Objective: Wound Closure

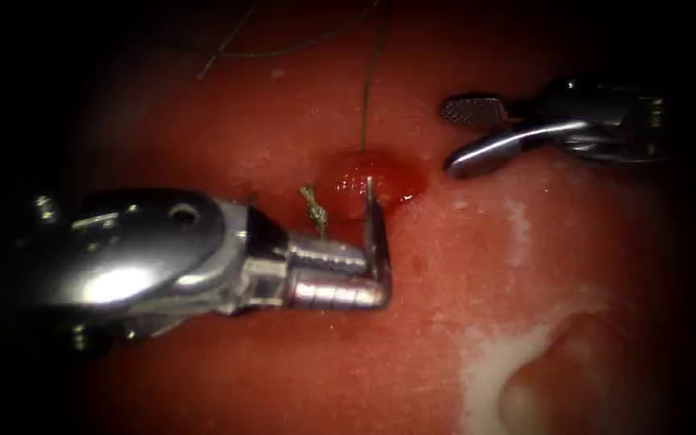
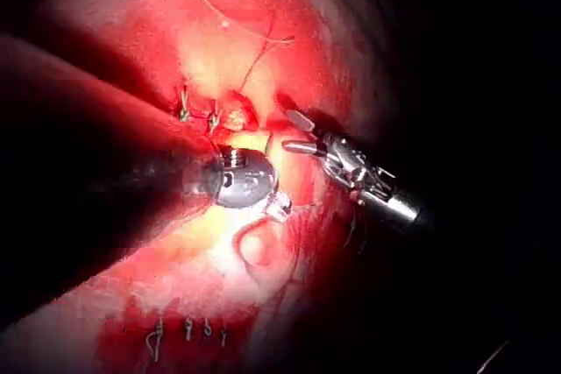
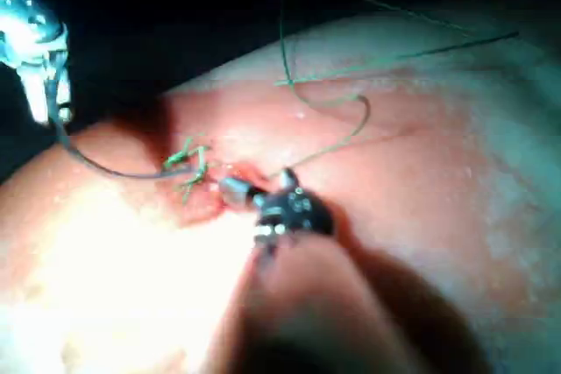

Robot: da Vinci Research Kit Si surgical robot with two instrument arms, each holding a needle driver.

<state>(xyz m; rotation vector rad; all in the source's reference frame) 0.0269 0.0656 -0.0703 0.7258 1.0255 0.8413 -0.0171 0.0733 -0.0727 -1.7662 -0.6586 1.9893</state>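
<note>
Endoscope view has the tissue [image 1: 283, 362] as the biggest thing, one slab, soft and wet with red fluid [image 1: 380, 179] pooled at the cut, so I'd guess it dents and tears easily if yanked. One knotted stitch [image 1: 313, 208] sits just left of that pool.

Two tools. The left tool [image 1: 380, 266] comes in low, jaws pressed together on the needle [image 1: 372, 211], which stands up from the jaw tips with its point at the raised red bump of tissue. Can't tell if the point is actually in the tissue or just touching. The right tool [image 1: 469, 135] hangs well off to the right, jaws spread, holding nothing.

One needle: thin, stiff, shiny steel, probably keen to twist if pinched at the tip, so mid-curve looks like the safer grab.

One long thread [image 1: 366, 89] runs up from the bump; light, limp, tangle-prone.
</note>
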